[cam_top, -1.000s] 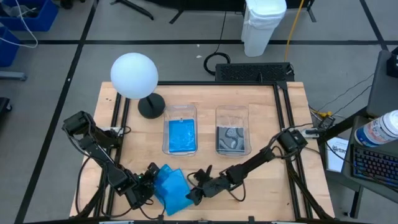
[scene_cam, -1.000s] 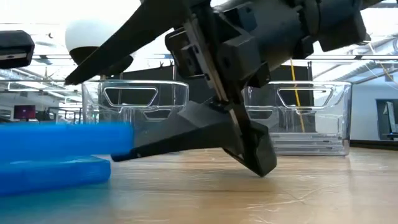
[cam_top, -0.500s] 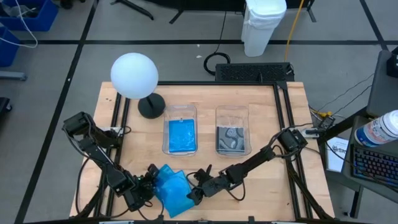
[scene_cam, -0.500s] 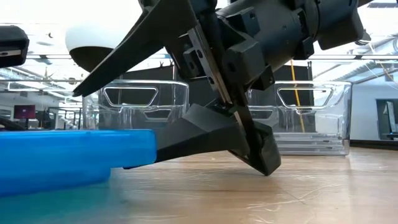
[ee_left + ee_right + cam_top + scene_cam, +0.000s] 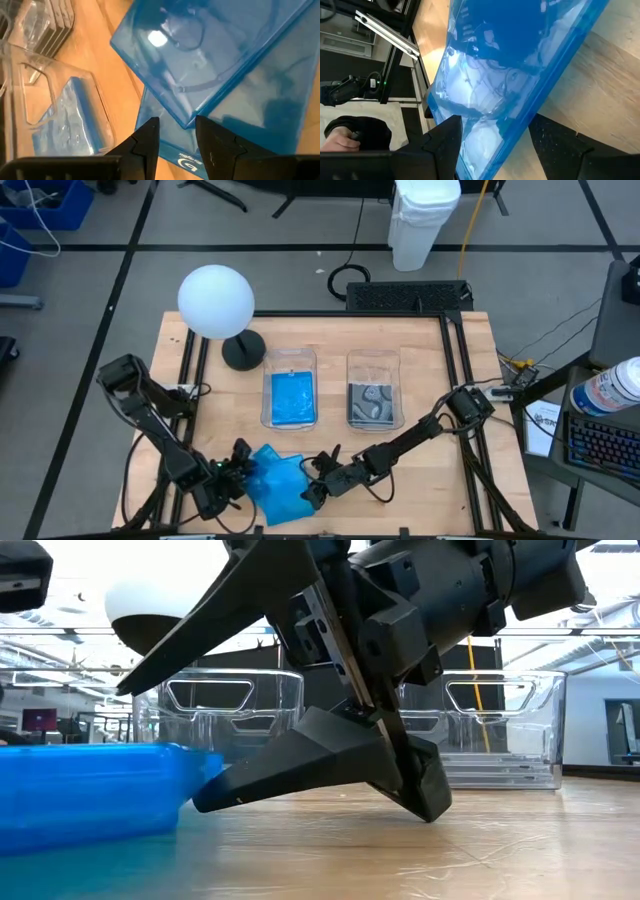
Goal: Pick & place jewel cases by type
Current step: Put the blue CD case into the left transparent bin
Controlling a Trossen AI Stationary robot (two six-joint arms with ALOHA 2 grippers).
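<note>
Two bright blue jewel cases [image 5: 276, 483] lie stacked askew near the table's near edge, the upper one [image 5: 210, 55] turned on the lower one [image 5: 235, 140]. My left gripper [image 5: 237, 468] is at their left side, its fingers a narrow gap apart with the upper case's corner [image 5: 187, 120] between the tips. My right gripper [image 5: 316, 477] is at their right side, wide open, low over the table. The cases' right edge [image 5: 520, 100] stands between its spread fingers [image 5: 442, 145]. Its lower finger [image 5: 300, 765] points at the cases' end [image 5: 190, 780]. My left gripper slants down from the table's left at the upper case's corner [image 5: 189, 116]. Whether its fingertips touch the corner, I cannot tell. My right gripper has the stack's right edge between its spread fingers; no touch shows.
Two clear bins stand mid-table: the left one [image 5: 290, 398] holds blue cases, the right one [image 5: 375, 402] grey-black patterned ones. A white globe lamp [image 5: 215, 300] stands far left. A person's hand [image 5: 342, 136] shows beyond the table.
My left gripper has drawn back slightly toward the table's left edge. In the low view the upper blue case's end first reached across the right gripper's lower finger, then went back left. The right arm has kept still.
</note>
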